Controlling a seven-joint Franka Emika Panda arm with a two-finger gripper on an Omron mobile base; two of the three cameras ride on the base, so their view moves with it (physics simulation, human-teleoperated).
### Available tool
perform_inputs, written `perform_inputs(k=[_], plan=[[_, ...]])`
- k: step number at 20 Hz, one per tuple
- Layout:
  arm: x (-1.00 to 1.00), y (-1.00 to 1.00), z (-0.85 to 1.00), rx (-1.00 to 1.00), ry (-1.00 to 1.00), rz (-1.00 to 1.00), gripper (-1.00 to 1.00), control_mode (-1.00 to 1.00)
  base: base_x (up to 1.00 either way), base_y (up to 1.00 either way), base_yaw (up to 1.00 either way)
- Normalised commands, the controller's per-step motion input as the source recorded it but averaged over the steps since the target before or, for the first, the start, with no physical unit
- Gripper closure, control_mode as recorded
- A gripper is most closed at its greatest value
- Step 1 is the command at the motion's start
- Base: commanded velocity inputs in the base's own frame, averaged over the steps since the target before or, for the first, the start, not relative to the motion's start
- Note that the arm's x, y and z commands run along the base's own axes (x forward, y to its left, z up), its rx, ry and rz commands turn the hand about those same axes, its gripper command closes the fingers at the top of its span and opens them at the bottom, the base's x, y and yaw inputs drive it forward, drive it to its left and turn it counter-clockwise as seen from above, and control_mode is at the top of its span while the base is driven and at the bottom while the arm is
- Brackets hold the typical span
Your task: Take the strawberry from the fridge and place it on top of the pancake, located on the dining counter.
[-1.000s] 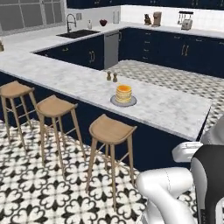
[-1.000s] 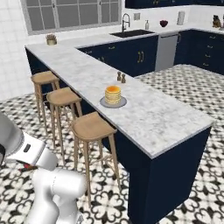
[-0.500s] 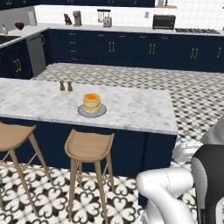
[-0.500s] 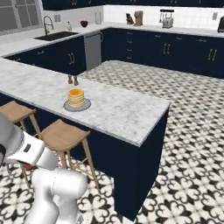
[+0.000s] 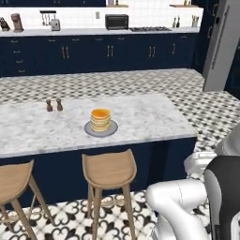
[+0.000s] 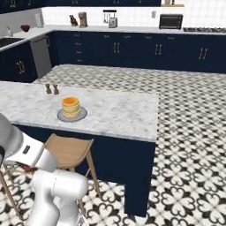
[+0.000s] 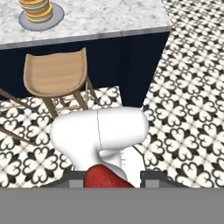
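Marble dining counter (image 5: 154, 117) bears one pancake (image 5: 101, 119) stack, two shakers (image 5: 54, 105); jaws clamp one strawberry (image 7: 107, 178).

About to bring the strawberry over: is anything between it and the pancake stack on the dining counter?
The strawberry sits in the hand, high over the floor. Between it and the pancake stand a wooden stool and the dining counter edge. Nothing lies on the pancake itself.
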Motion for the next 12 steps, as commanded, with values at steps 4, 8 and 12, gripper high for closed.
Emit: perform_inputs(k=[4, 8, 12], plan=[[0.0, 0.0, 0.0, 0.0, 0.0, 0.0, 1.0, 1.0, 0.0, 1.0, -0.43], [0.0, 0.0, 0.0, 0.0, 0.0, 0.0, 1.0, 1.0, 0.04, 0.97, -0.24], [0.0, 0.0, 0.0, 0.0, 0.0, 0.0, 1.0, 1.0, 0.38, 0.79, 0.03]])
